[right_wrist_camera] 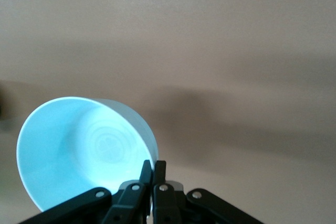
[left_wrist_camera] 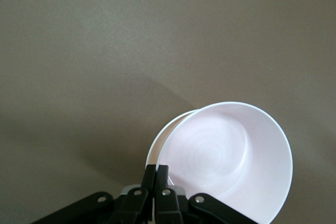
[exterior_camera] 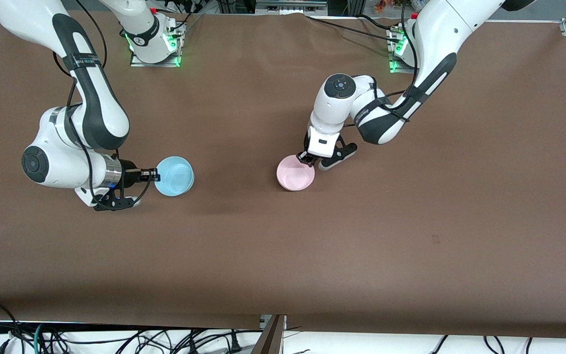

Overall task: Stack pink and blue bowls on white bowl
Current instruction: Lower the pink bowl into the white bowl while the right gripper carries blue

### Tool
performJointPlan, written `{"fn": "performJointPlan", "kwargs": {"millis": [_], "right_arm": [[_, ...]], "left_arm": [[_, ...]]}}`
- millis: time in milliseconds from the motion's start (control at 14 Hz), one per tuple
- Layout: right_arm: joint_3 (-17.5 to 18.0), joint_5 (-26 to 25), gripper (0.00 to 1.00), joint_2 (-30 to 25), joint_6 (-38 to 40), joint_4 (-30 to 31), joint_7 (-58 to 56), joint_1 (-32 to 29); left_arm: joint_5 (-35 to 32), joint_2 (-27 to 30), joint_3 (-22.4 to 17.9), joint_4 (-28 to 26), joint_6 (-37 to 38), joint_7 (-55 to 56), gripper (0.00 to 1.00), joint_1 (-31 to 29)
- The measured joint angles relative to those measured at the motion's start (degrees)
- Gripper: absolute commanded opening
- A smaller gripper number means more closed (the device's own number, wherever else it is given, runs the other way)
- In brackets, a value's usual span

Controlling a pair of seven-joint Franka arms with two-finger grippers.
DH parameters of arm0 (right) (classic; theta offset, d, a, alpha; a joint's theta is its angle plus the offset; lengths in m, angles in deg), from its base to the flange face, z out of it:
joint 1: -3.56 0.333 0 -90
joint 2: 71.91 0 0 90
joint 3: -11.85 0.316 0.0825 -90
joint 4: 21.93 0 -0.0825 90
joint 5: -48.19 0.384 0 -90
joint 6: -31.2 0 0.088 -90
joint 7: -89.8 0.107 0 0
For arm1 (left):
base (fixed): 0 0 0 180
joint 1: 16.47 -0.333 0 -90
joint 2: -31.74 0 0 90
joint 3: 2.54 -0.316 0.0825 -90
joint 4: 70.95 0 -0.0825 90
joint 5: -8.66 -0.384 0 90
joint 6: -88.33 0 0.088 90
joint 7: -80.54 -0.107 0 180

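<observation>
My right gripper (exterior_camera: 155, 174) is shut on the rim of the light blue bowl (exterior_camera: 175, 176) and holds it tilted over the table toward the right arm's end. The right wrist view shows its fingers (right_wrist_camera: 154, 165) pinching the blue bowl's (right_wrist_camera: 84, 150) wall. My left gripper (exterior_camera: 306, 158) is shut on the rim of the pale pink bowl (exterior_camera: 295, 173) near the table's middle. The left wrist view shows its fingers (left_wrist_camera: 157, 170) clamped on the pink bowl (left_wrist_camera: 231, 156). A whiter crescent (left_wrist_camera: 156, 148) edges it; I cannot tell whether that is the white bowl.
The brown table (exterior_camera: 410, 221) spreads wide on all sides of both bowls. The arm bases (exterior_camera: 155, 44) stand at the edge farthest from the front camera. Cables hang past the table's nearest edge.
</observation>
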Motion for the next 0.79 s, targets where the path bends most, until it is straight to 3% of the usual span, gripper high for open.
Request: {"fn": "performJointPlan", "kwargs": {"millis": [786], "right_arm": [[0.01,0.83,0.00,0.28,-0.10,-0.80,6.58,2.65]], "left_arm": [[-0.03,-0.73,-0.03,0.33,0.00,0.64,0.00,0.17]]}}
